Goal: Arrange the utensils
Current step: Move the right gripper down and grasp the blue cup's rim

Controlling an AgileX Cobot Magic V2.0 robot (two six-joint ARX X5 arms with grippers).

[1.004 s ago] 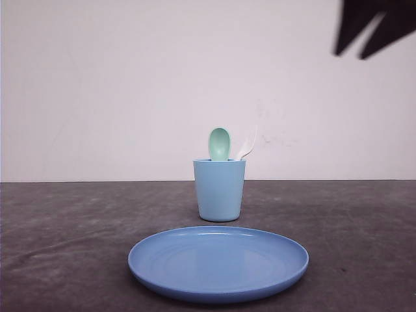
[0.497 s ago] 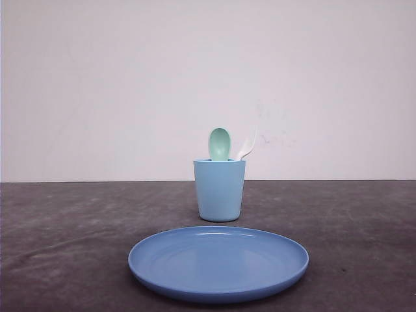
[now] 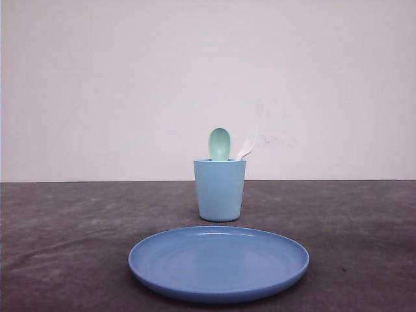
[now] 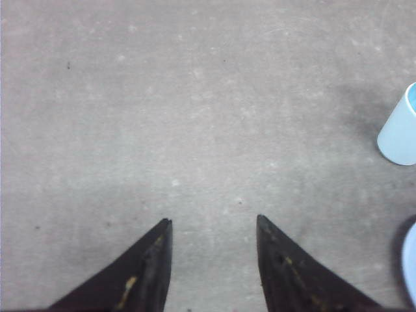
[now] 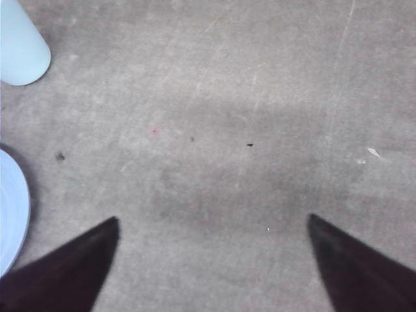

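Front view: light blue cup (image 3: 220, 190) upright at table (image 3: 65, 247) centre, standing on dark grey surface. Mint-green spoon (image 3: 219, 143) inside cup, bowl up, rising above rim at about 12 o'clock. White fork (image 3: 247, 145) also in cup, tines up, leaning toward 1 o'clock, just beside spoon; pale against wall, tine count hard to make out. Handles of both hidden by cup wall. Round blue plate (image 3: 218, 262) flat on table at 6 o'clock of cup, near it but apart, nothing on it.

Left wrist view: left gripper (image 4: 213, 222) over bare table, black fingers (image 4: 146, 273) spread apart with moderate gap, nothing between them. Cup (image 4: 399, 132) at frame edge, well clear of fingertips. Sliver of plate (image 4: 409, 265) at same edge.

Right wrist view: right gripper (image 5: 213, 219) over bare table, fingers (image 5: 71, 273) spread wide, nothing held. Cup (image 5: 21, 45) in far corner, plate rim (image 5: 12, 214) close beside one finger; contact doubtful, probably apart.
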